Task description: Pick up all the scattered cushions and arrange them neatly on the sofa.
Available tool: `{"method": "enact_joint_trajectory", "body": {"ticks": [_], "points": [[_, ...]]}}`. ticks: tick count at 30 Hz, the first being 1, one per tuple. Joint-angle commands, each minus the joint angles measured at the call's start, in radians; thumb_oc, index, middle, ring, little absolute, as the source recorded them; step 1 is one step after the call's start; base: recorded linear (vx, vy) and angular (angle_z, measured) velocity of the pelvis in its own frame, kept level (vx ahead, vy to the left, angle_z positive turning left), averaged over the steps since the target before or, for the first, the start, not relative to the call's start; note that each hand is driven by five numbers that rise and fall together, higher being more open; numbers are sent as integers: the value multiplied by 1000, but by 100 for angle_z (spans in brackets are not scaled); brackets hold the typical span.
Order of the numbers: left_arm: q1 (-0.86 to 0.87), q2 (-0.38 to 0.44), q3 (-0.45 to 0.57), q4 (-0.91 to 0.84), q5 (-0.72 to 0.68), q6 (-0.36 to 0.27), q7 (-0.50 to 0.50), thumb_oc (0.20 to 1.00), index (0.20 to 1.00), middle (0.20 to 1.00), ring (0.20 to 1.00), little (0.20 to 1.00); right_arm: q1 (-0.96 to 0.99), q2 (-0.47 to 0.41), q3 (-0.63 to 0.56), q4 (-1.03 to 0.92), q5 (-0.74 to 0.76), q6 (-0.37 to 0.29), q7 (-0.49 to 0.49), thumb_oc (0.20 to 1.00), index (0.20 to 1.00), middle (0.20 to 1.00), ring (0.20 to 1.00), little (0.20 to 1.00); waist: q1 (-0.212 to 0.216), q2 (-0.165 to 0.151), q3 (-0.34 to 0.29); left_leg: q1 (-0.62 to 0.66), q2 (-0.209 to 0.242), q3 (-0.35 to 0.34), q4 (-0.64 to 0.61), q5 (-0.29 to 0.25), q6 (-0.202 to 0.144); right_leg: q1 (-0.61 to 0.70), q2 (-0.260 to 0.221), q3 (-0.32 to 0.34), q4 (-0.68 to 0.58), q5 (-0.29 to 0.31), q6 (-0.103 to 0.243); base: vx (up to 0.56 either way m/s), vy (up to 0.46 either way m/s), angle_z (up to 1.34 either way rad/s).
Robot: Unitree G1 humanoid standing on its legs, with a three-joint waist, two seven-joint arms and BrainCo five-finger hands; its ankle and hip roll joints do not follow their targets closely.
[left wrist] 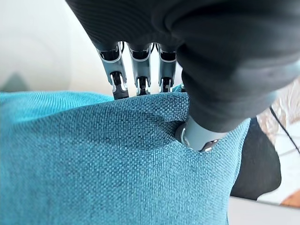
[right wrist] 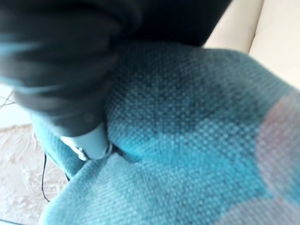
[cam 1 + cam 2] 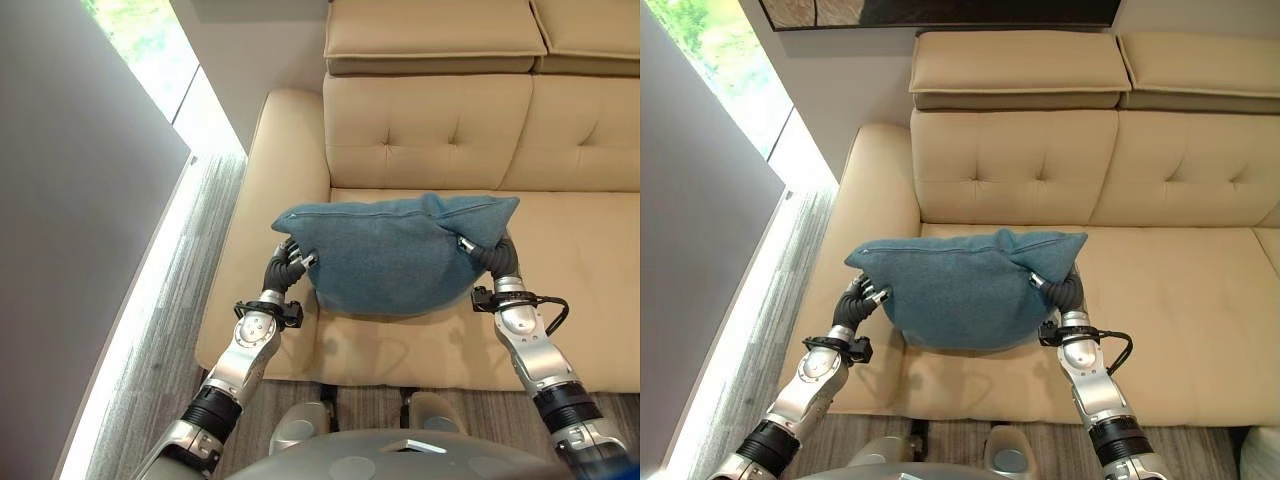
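A teal fabric cushion (image 3: 390, 255) hangs between my two hands just above the left end of the beige sofa's seat (image 3: 580, 260). My left hand (image 3: 288, 265) grips its left corner. In the left wrist view the fingers (image 1: 136, 70) pass behind the cloth and the thumb (image 1: 199, 136) presses into the front. My right hand (image 3: 487, 255) holds the cushion's right corner, where the fabric bunches up. In the right wrist view its thumb (image 2: 91, 143) digs into the cushion (image 2: 187, 140), and the fingers are hidden behind it.
The sofa's rounded left armrest (image 3: 280, 140) lies just left of the cushion, with the tufted backrest (image 3: 430, 130) and headrests (image 3: 430, 30) beyond. A grey wall (image 3: 70, 230) and a bright window strip (image 3: 160, 60) run along the left, over a wood floor (image 3: 170, 320).
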Motion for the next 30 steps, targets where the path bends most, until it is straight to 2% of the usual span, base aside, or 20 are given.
{"method": "enact_joint_trajectory", "body": {"ticks": [1,4,5,6,8,9,15,18,23,26,30], "points": [[-93,-6,-10,-76,-5,-98,-10,200,200,200,200,200,-31,-9,-10,-130,-13,-85,-5,200,200,200,200,200,-26,-63,-58,-13,2,-28,187,-195,-9,59,-35,17,-11,-52,19,-26,-256,56],[-114,-20,-18,-69,-9,-98,1,200,200,200,200,200,-9,-14,-21,-129,-8,-82,-9,200,200,200,200,200,-47,-63,-46,-41,1,4,236,-195,-11,68,-32,-1,-15,-59,9,-40,-98,32],[-122,-22,-20,-68,-8,-98,3,200,200,200,200,200,-15,-16,-22,-127,-5,-81,-12,200,200,200,200,200,-48,-65,-42,-54,-21,-1,251,-204,-6,67,-32,-1,-23,-54,8,-33,-105,33],[-134,-25,-21,-71,-6,-97,7,200,200,200,200,200,-17,-12,-26,-124,-1,-80,-15,200,200,200,200,200,-48,-67,-38,-81,-72,-18,257,-211,2,66,-28,6,-38,-39,10,13,-60,22],[-129,-27,-21,-73,-4,-96,-3,200,200,200,200,200,-16,-10,-25,-122,-2,-79,-10,200,200,200,200,200,-56,-54,-51,-54,-69,3,207,-213,16,69,-17,18,-57,-33,16,73,1,1],[-127,-23,-16,-78,1,-95,5,200,200,200,200,200,-20,-6,-16,-119,1,-80,-10,200,200,200,200,200,-50,-53,-52,-47,-77,-8,196,-214,22,67,-15,28,-68,-24,18,63,20,-27],[-169,-12,-13,-82,28,-94,34,200,200,200,200,200,-66,5,-2,-139,-2,-76,-30,200,200,200,200,200,-53,-33,-76,8,-65,55,38,-174,31,42,-10,63,-136,8,44,101,37,-52],[-191,-14,-14,-80,25,-94,45,200,200,200,200,200,-91,4,4,-144,-3,-74,-40,200,200,200,200,200,-54,-25,-79,4,-62,57,15,-163,28,25,-9,62,-136,8,46,14,9,-6],[-400,-39,-43,-31,4,-114,128,200,200,200,200,200,-292,-9,52,-96,9,-63,-119,200,200,200,200,200,-58,-4,-62,-76,-60,30,8,-136,17,-55,-12,47,-136,22,53,-41,16,5],[-492,-43,-55,10,-11,-123,157,200,200,200,200,200,-381,-5,79,-65,27,-59,-139,200,200,200,200,200,-56,-5,-54,-108,-61,24,8,-126,13,-87,-13,42,-136,30,54,-52,-1,4],[-704,-9,-89,131,-20,-130,207,200,200,200,200,200,-594,-23,141,28,65,-53,-173,200,200,200,200,200,-53,-14,-46,-195,-66,15,8,-100,6,-168,-13,41,-136,60,52,-97,-8,12]]}}
